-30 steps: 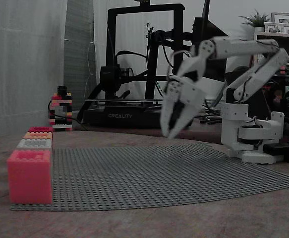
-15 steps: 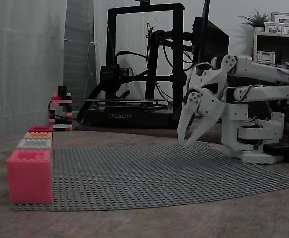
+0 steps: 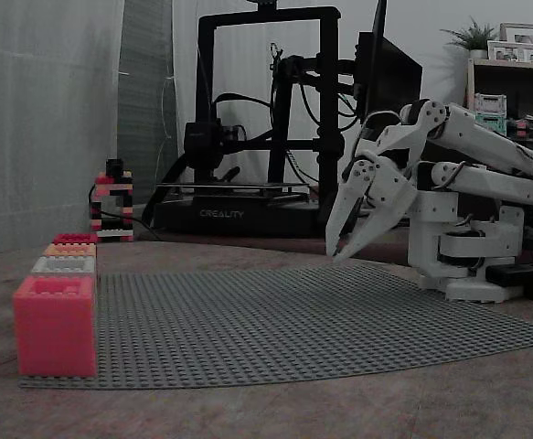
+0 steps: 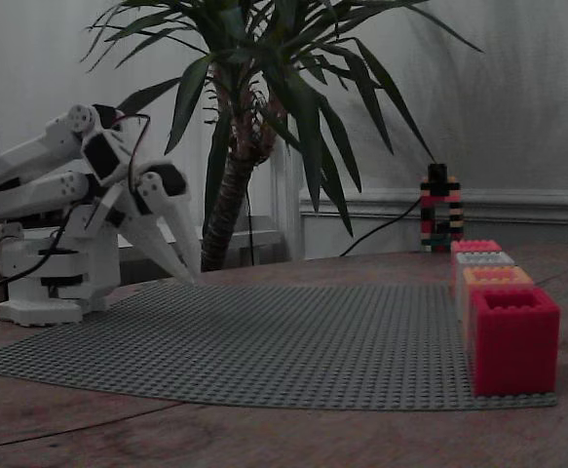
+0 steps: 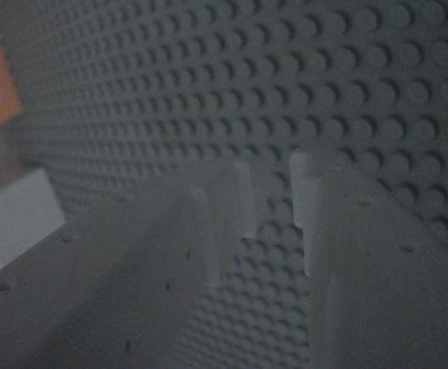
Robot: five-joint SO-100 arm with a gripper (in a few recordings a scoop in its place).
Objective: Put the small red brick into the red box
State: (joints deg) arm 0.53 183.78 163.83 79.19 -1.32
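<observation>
The grey baseplate point(image 3: 293, 320) is matt, studded plastic; the red box point(image 3: 54, 325) and white tool point(image 3: 334, 257) look smooth plastic.

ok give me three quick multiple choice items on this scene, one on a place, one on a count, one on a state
1. Where are the fingers over the grey baseplate?
A. at the end by the arm's base
B. right above the red box
C. over the middle

2. How many boxes stand in the row along the baseplate's edge?
A. two
B. four
C. six

3. How do the fingers stand?
A. shut on a brick
B. shut, empty
C. open, nothing between them

Answers:
1 A: they point down near the arm's base, at the far end from the red box.
2 B: both fixed views show four in a line.
3 B: the fingers are closed with nothing between them.
</observation>
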